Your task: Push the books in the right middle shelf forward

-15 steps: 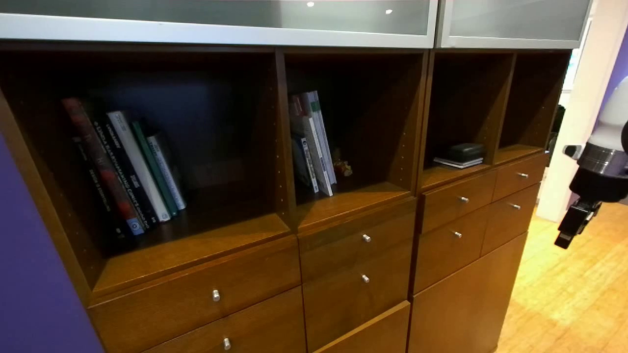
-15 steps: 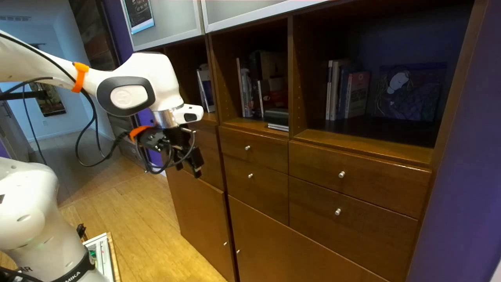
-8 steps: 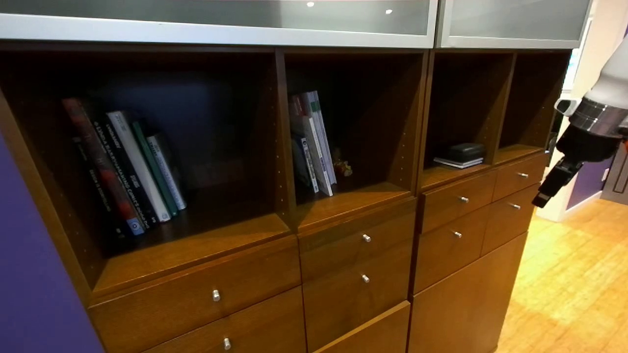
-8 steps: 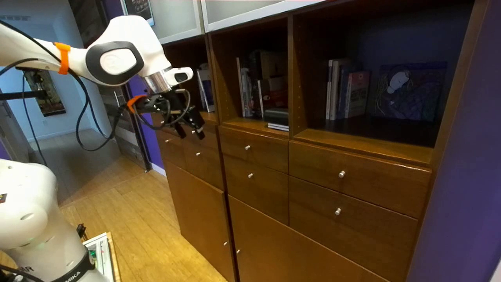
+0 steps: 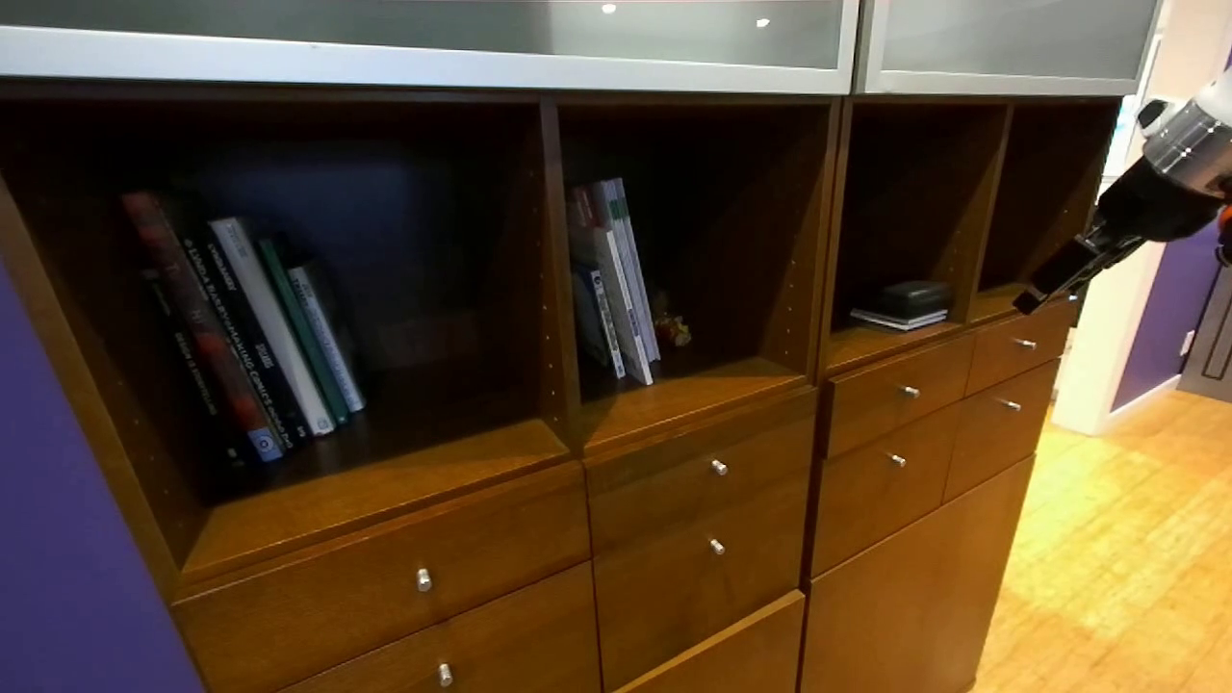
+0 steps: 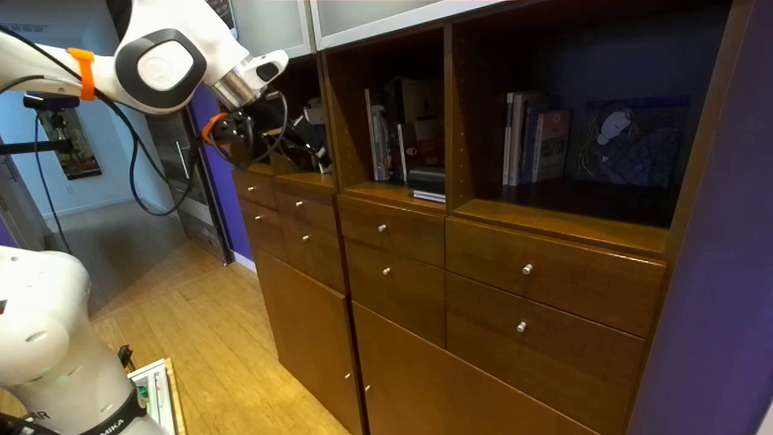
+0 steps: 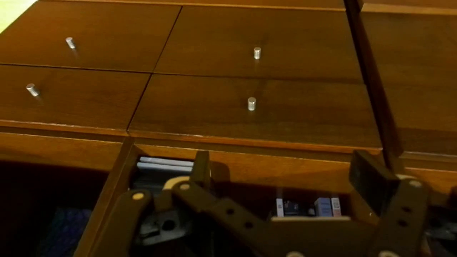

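Observation:
In an exterior view, several books (image 6: 386, 145) stand in the middle compartment, beside a dark box (image 6: 426, 179) on thin white books. Spines of books (image 7: 323, 207) show deep in that compartment in the wrist view, whose picture is upside down; my gripper partly hides them. My gripper (image 7: 282, 166) is open and empty, its fingers wide apart, in front of this compartment. In an exterior view the gripper (image 6: 317, 164) slants down toward the shelf front, in line with the compartment left of it. The fingertips also show at the right edge in an exterior view (image 5: 1035, 294), apart from the books.
Wooden dividers (image 6: 450, 115) separate the compartments. Drawers with metal knobs (image 6: 392, 235) lie below, and frosted glass doors (image 5: 1011, 38) above. More books (image 6: 534, 139) and a painting (image 6: 634, 142) stand in the right compartment. Other books (image 5: 616, 279) lean in a compartment further along.
The gripper has risen from drawer height to about the shelf's floor level. It has tilted from pointing down to slanting toward the shelf. The books have not moved.

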